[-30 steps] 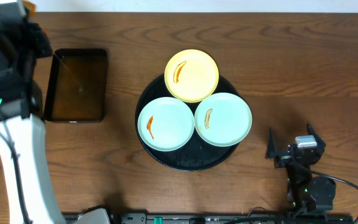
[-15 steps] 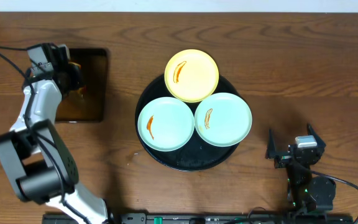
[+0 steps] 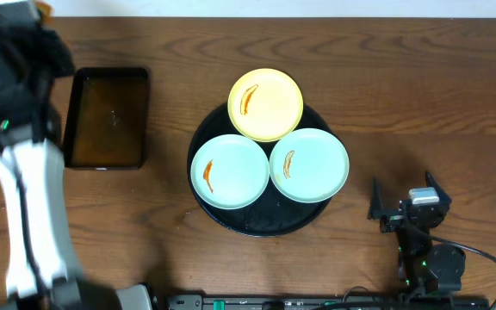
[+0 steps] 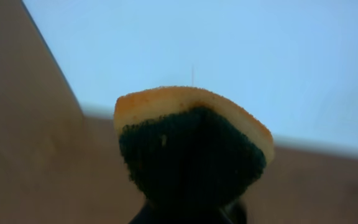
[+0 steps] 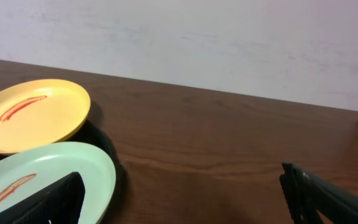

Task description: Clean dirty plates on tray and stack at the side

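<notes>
Left pincer [image 4: 189, 213] clenched a yellow-topped green sponge [image 4: 191, 149], well left of the large round black tray [image 3: 261, 229]; wiping seemed unstarted, needing descent onto a smeared pale-blue plate [image 3: 229, 170].

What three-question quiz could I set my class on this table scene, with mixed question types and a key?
1. True or false: every one of the three plates on the round black tray shows a sauce smear.
2. What is clamped in the left gripper? A) a sponge B) a plate C) nothing
3. Fill in: the number of pale blue plates is ___.
Key: 1 true; 2 A; 3 two.
</notes>
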### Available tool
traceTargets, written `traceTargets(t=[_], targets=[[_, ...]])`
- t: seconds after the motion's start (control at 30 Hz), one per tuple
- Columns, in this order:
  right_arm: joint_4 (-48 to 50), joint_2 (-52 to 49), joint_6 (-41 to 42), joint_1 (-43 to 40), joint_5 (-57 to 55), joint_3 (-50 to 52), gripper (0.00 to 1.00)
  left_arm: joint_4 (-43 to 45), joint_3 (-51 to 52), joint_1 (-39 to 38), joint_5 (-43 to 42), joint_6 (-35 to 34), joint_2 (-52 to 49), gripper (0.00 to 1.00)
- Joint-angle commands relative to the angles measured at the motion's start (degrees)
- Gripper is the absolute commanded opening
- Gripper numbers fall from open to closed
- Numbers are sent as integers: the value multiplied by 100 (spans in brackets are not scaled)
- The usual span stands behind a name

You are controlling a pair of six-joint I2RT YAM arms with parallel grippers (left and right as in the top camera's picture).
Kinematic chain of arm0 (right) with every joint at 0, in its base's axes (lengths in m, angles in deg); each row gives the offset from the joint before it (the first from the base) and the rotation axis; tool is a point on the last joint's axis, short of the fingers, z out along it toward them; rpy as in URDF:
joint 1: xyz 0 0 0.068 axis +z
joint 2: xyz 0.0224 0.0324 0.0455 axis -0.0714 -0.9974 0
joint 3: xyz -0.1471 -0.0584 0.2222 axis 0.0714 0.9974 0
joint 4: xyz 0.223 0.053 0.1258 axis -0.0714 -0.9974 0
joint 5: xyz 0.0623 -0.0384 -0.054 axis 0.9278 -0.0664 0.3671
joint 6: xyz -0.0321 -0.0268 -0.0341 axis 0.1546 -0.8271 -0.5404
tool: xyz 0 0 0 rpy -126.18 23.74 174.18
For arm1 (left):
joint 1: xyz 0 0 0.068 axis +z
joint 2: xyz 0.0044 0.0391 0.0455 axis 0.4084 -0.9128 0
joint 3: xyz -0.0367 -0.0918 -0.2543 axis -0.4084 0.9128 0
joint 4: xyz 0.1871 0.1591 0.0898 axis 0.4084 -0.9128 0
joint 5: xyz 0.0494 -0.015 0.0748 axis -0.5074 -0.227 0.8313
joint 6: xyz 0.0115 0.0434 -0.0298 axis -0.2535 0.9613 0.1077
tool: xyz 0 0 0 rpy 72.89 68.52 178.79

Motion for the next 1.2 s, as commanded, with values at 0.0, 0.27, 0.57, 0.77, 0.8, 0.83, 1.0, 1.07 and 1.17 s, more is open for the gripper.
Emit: traceTargets(t=[0.0,0.27,0.57,0.77,0.8,0.83,1.0,1.07,1.17], targets=[[-24,31,-66,-46,-15,9,99,-442,356,20,17,-70,-1211,7],[-24,31,-66,-46,-15,9,99,-804,284,17,13,-149,-302,7],[-24,31,-66,-46,-15,9,99,-566,282,13,-824,-859,1991,7],[-24,31,-66,-46,-15,9,99,-2186,282,-343,-1462,-1388,2020,8],[-24,31,-66,-46,-15,9,99,-2562,282,-490,-1471,-1661,1910,7],[-24,31,-66,-46,-15,9,99,-2870,282,-636,-1471,-1908,1797,8],[-24,31,-66,-46,-15,9,99,-3858,282,-1572,-1471,-2413,942,7],[-24,31,-66,-46,-15,9,99,-3963,282,-2009,-1471,-2415,516,8],[-24,31,-66,-46,-15,9,99,-3963,282,-2603,-1467,-2415,-76,7]])
